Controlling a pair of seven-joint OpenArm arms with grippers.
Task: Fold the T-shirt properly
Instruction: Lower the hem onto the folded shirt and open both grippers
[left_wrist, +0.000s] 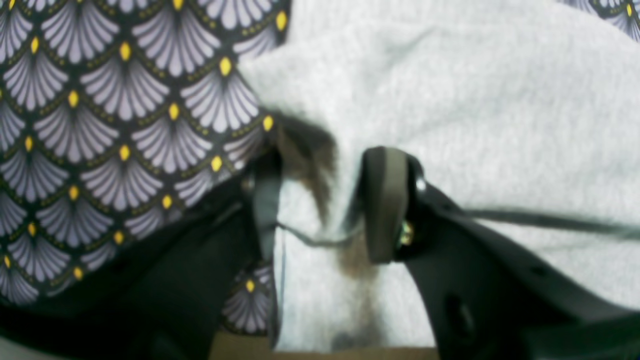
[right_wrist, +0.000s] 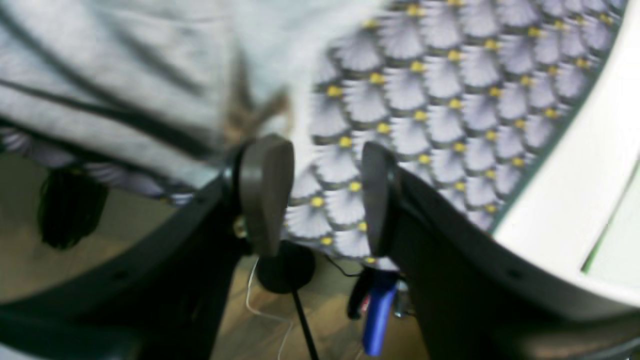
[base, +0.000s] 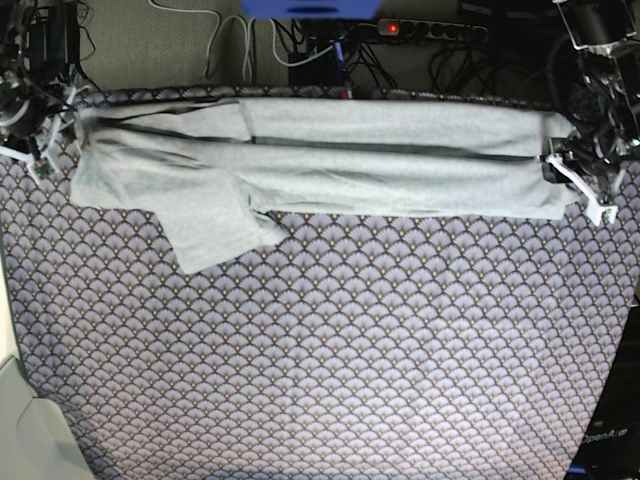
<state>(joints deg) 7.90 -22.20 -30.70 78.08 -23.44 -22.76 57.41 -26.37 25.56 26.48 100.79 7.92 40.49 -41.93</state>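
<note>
Left wrist view: the left gripper straddles a bunched edge of the T-shirt, apparently pinching it, though blur obscures contact.

Right wrist view: the right gripper hangs parted and empty over the tablecloth.

Base view: the T-shirt lies lengthwise along the desk's far edge, one sleeve trailing nearer; crosswise folds remain. Arms flank both ends.

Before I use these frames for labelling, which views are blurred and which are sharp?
Left wrist view: soft, the T-shirt and left gripper fuzzy, though the tablecloth pattern reads fairly well. Right wrist view: the most blurred, smearing the right gripper and cloth. Base view: sharpest, evenly lit, no glare on the T-shirt.
</note>
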